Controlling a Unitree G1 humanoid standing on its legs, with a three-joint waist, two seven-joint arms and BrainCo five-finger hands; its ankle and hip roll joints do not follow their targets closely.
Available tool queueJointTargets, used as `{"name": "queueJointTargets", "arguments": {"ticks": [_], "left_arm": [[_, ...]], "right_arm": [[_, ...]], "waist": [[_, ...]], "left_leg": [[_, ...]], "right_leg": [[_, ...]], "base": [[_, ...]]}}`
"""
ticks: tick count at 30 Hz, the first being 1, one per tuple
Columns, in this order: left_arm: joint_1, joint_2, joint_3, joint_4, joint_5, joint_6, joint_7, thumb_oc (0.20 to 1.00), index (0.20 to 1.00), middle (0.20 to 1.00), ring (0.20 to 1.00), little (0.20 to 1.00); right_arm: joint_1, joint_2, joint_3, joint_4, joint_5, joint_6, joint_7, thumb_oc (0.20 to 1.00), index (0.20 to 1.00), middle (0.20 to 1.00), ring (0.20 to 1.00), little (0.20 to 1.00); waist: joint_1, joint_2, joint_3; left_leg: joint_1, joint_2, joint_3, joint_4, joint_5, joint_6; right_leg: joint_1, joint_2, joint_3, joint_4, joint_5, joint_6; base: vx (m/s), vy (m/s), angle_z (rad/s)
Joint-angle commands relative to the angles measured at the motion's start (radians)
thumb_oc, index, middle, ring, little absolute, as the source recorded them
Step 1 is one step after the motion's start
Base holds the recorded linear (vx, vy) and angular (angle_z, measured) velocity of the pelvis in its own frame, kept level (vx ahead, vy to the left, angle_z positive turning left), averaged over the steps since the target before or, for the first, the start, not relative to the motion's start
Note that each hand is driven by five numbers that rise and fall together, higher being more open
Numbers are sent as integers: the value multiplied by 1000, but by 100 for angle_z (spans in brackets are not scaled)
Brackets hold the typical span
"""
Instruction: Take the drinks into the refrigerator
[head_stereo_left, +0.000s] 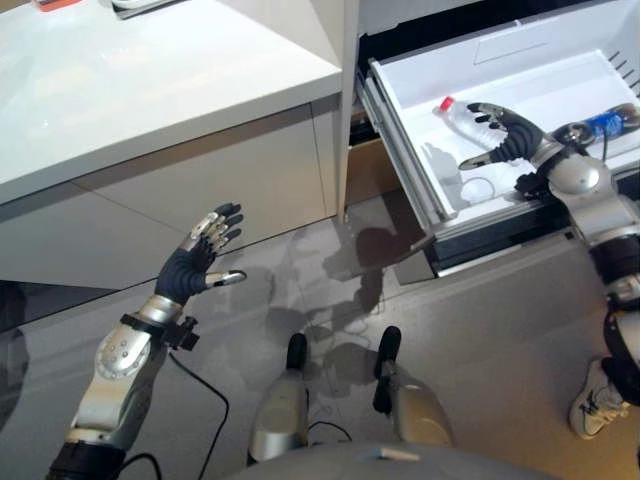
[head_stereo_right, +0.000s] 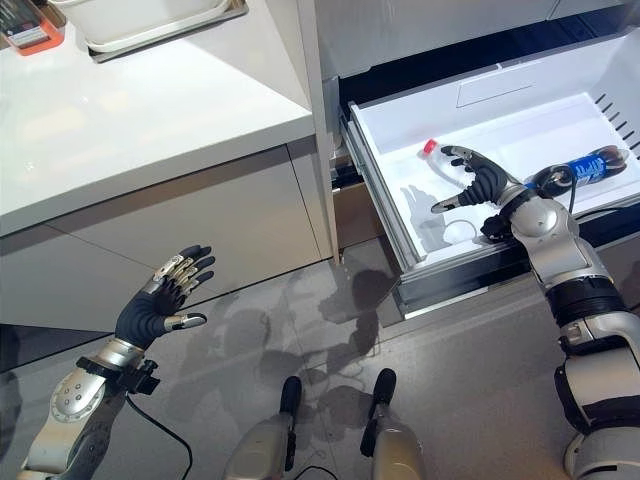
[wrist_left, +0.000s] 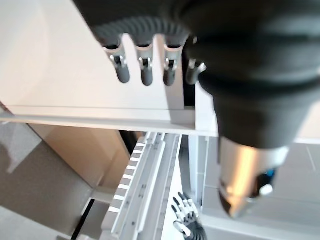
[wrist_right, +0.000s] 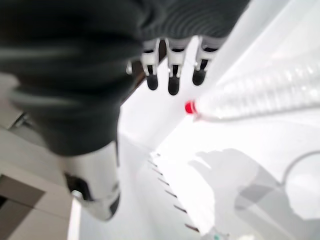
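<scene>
Clear bottle (head_stereo_right: 446, 166) with red cap lies flat in drawer (head_stereo_right: 400, 125), upper right, its long axis running diagonally, just under open, empty right hand (head_stereo_right: 478, 180); left hand (head_stereo_right: 160, 296) far, spread.

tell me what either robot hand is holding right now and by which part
Nothing is held. The right robot hand is open over the clear bottle lying in the drawer; the left robot hand is open too.

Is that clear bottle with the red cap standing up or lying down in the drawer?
Lying down. The clear bottle rests on its side on the white drawer's floor, under the open right hand.
</scene>
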Motion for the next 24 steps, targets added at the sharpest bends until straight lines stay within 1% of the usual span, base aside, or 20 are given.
{"name": "queueJointTargets", "arguments": {"ticks": [1,4,5,8,9,11,12,14,15,16,17,18,19,20,23,24], "left_arm": [[14,19,63,-95,5,-37,-10,1000,1000,1000,1000,1000],[2,27,62,-90,6,-37,-10,1000,1000,1000,1000,1000],[0,29,66,-92,7,-36,-9,1000,1000,1000,1000,1000],[-8,29,62,-83,11,-36,-11,1000,1000,1000,1000,1000],[-16,21,58,-73,13,-36,-11,1000,1000,1000,1000,1000],[-22,22,54,-67,15,-36,-10,1000,1000,1000,1000,1000],[-26,15,58,-53,23,-35,-8,1000,1000,1000,1000,1000],[-25,9,55,-47,26,-33,-10,1000,1000,1000,1000,1000],[-22,7,57,-39,28,-30,-10,1000,1000,1000,1000,1000],[-23,8,54,-39,28,-30,-10,1000,1000,1000,1000,1000],[-22,5,60,-34,35,-28,-9,1000,1000,1000,1000,1000],[-12,5,72,-32,44,-28,-18,1000,1000,1000,1000,1000],[-5,5,73,-31,52,-28,-15,1000,1000,1000,1000,1000],[-6,6,72,-31,52,-28,-14,1000,1000,1000,1000,1000],[17,-16,95,-19,67,-33,-10,1000,1000,1000,1000,1000],[22,-26,100,-13,69,-37,-9,1000,1000,1000,1000,1000]], "right_arm": [[118,68,98,36,8,12,7,1000,1000,1000,1000,1000],[110,58,97,0,20,13,14,1000,1000,1000,1000,1000],[109,50,90,-40,28,13,15,1000,1000,1000,1000,1000],[133,30,55,-113,78,8,23,1000,1000,1000,1000,1000],[153,18,19,-165,118,-9,6,1000,1000,1000,1000,1000],[174,8,-3,-203,141,-10,15,1000,1000,1000,1000,1000],[220,-27,-63,-313,147,-25,8,1000,1000,1000,1000,1000],[287,-36,-136,-350,186,-47,1,1000,1000,1000,1000,1000],[313,-51,-166,-396,166,-55,0,1000,1000,1000,1000,1000],[322,-51,-173,-403,165,-52,1,1000,1000,1000,1000,1000],[358,-78,-212,-460,128,-59,-5,1000,1000,1000,1000,1000],[417,-93,-264,-487,145,-74,6,1000,1000,1000,1000,1000],[464,-90,-309,-518,143,-79,-3,1000,1000,1000,1000,1000],[468,-90,-313,-520,143,-78,-3,1000,1000,1000,1000,1000],[606,-82,-455,-622,113,-114,-20,1000,1000,1000,1000,1000],[636,-69,-484,-627,102,-124,-36,1000,1000,1000,1000,1000]], "waist": [[-8,-7,4],[-9,-15,-4],[-10,-19,-6],[-13,-31,-18],[-18,-39,-31],[-18,-43,-35],[-27,-53,-48],[-35,-62,-64],[-38,-65,-70],[-36,-65,-70],[-40,-67,-76],[-52,-72,-89],[-54,-76,-96],[-52,-76,-96],[-71,-85,-122],[-78,-87,-128]], "left_leg": [[9,-57,-3,-11,-4,74],[13,-57,-4,-8,-8,74],[16,-56,-4,-5,-10,74],[26,-56,-3,5,-21,75],[33,-58,-1,10,-26,75],[37,-59,-1,13,-30,76],[53,-60,3,21,-46,78],[58,-63,6,26,-49,82],[64,-64,8,28,-54,85],[64,-64,8,28,-54,85],[74,-66,14,30,-61,88],[84,-68,18,30,-68,93],[91,-69,20,32,-73,95],[92,-69,20,32,-73,95],[113,-72,34,24,-82,102],[119,-72,37,20,-84,104]], "right_leg": [[-54,19,0,168,-136,3],[-47,21,-1,166,-136,2],[-45,21,1,167,-136,2],[-33,20,0,174,-140,2],[-20,20,-1,171,-139,2],[-14,19,-1,169,-139,2],[6,21,3,168,-145,3],[15,19,4,162,-138,5],[19,19,6,162,-137,6],[20,19,6,162,-138,7],[27,20,10,164,-139,9],[36,18,15,163,-138,12],[43,18,17,161,-137,14],[43,19,18,161,-137,14],[60,24,34,146,-135,24],[64,25,38,142,-134,27]], "base": [[-7,-6,4],[-6,-3,7],[3,-5,4],[11,4,1],[18,13,4],[26,22,5],[39,42,3],[30,48,1],[13,33,0],[22,46,-1],[44,62,-2],[61,76,-4],[45,47,-6],[33,46,-9],[44,62,-19],[50,55,-20]]}}
